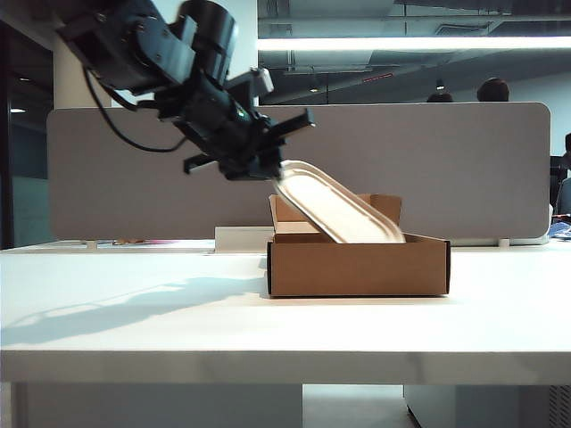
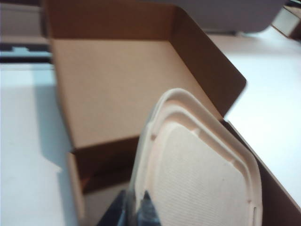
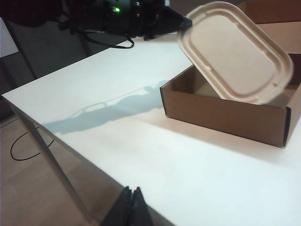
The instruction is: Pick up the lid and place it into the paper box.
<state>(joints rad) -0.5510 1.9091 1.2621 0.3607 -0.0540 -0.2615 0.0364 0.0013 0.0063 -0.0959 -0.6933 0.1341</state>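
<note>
The cream-white lid [image 1: 337, 208] hangs tilted over the brown paper box [image 1: 357, 266], its low end dipping past the box's front wall and its high end clamped in my left gripper [image 1: 273, 168]. In the left wrist view the lid [image 2: 202, 169] fills the near side, with the gripper [image 2: 139, 203] shut on its rim and the open box [image 2: 108, 84] beyond. The right wrist view shows the lid [image 3: 235, 54] above the box [image 3: 225, 110] with the left arm behind it. My right gripper [image 3: 132, 192] is shut on nothing, off the table's near edge.
A long white block [image 1: 243, 238] lies behind the box at the back of the white table [image 1: 134, 303]. A grey partition [image 1: 464, 169] runs along the far edge. In the right wrist view the table's corner and edge [image 3: 33, 117] drop to the floor.
</note>
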